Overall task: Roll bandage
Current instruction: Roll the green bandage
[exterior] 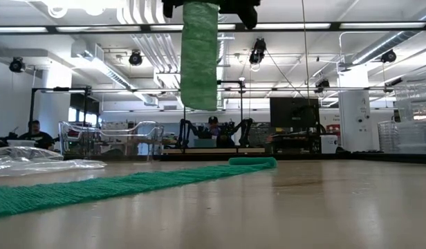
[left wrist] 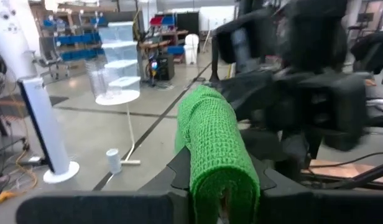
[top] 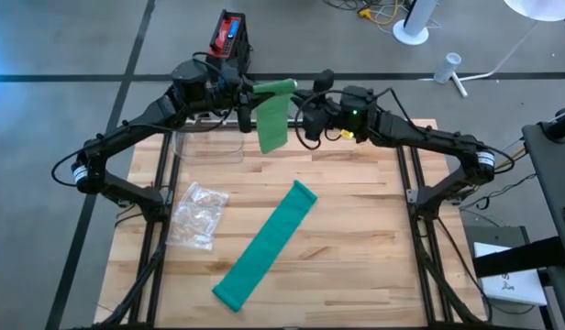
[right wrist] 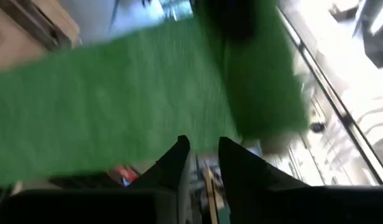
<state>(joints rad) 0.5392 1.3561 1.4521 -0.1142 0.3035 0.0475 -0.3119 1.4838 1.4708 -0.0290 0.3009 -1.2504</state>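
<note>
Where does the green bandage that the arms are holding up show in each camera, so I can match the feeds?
High view: the held bandage hangs between the left gripper and right gripper, at the table's far edge.
Low view: held bandage hangs from the top, centre.
Left wrist view: held bandage fills the centre, gripped between that arm's fingers.
Right wrist view: held bandage, blurred, spans the picture.
Shared landmark: the second bandage flat on the table, also in the low view.
</note>
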